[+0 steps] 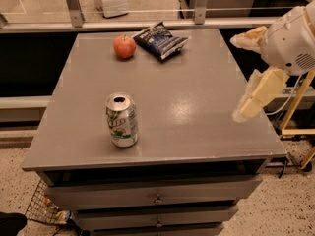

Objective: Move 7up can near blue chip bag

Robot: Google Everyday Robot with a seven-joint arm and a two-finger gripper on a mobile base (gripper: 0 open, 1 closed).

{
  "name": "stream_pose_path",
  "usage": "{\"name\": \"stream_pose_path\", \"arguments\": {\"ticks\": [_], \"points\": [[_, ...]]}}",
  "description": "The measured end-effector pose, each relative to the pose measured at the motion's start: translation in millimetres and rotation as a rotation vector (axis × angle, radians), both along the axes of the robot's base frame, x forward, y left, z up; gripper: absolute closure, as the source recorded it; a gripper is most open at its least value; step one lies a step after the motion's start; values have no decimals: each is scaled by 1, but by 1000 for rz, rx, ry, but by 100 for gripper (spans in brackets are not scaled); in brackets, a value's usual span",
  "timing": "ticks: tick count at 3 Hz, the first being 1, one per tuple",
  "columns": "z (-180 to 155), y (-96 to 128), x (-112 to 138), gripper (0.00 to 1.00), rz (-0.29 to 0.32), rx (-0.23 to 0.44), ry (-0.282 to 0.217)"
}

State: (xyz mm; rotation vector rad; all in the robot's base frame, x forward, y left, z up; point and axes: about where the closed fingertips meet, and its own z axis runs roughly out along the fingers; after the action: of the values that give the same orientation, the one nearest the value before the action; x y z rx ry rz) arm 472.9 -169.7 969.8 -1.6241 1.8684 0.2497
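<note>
Toppling is looking like the main danger. The 7up can (121,121) is standing upright near the front-left edge of the grey table (202,132), its opened top facing up. It is tall for its footprint and probably light, so a glancing touch from one finger could be knocking it over or rolling it off the front edge. The blue chip bag (161,39) is lying flat well apart from it, at the far side of the table. A red apple (124,46) is sitting just beside the bag on its left. That is crowding the landing spot, and a careless set-down could be nudging the apple into a roll or crushing a corner of the bag. The gripper (235,77) is hanging over the table's right edge, far from the can. Its jaws are spread wide and holding nothing. A sideways approach from there is risking a shove on the can before the jaws are straddling it.
</note>
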Motion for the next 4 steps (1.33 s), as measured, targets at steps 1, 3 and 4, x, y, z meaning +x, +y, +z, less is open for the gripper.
{"name": "stream_pose_path", "arguments": {"ticks": [1, 3, 4], "points": [[0, 42, 10, 0, 131, 203, -56], [-9, 96, -8, 0, 267, 446, -78], [-10, 99, -10, 0, 273, 451, -75]]}}
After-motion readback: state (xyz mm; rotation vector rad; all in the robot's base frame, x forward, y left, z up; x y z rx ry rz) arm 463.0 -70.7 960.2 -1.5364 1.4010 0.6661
